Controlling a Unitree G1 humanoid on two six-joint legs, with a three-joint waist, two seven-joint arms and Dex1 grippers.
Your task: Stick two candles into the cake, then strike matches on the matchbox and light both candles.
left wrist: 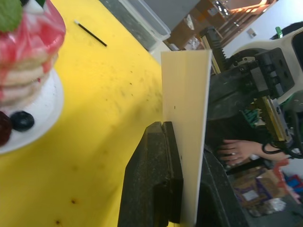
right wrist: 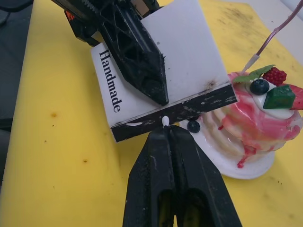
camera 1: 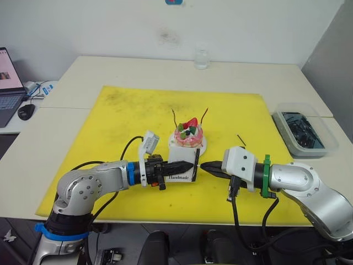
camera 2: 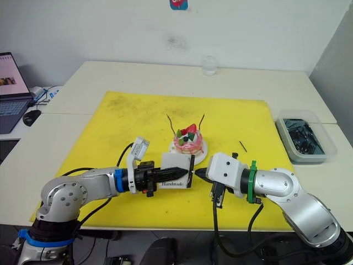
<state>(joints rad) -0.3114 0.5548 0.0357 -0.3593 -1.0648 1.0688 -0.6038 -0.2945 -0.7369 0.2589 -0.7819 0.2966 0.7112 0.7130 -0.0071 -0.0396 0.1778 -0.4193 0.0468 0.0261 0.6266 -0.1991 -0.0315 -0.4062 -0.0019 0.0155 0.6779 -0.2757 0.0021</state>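
Observation:
The pink-and-white cake (camera 1: 188,135) sits on its small white plate (camera 1: 199,148) in the middle of the yellow mat. Both thin candles (camera 1: 175,117) (camera 1: 204,115) stand stuck in it, unlit. Just in front of the cake, my left gripper (camera 1: 190,164) is shut on the white matchbox (right wrist: 189,61), holding it on edge with its black strip (right wrist: 199,105) facing my right gripper (right wrist: 165,130). That gripper is shut on a match, whose pale tip (right wrist: 165,121) touches the strip. Another match (camera 1: 241,139) lies on the mat to the right of the cake.
A clear plastic bin (camera 1: 305,130) of dark items stands at the right table edge. A glass (camera 1: 201,58) stands at the back centre. A laptop (camera 1: 6,83) and mouse (camera 1: 25,112) are at far left. The yellow mat (camera 1: 110,121) covers the table's middle.

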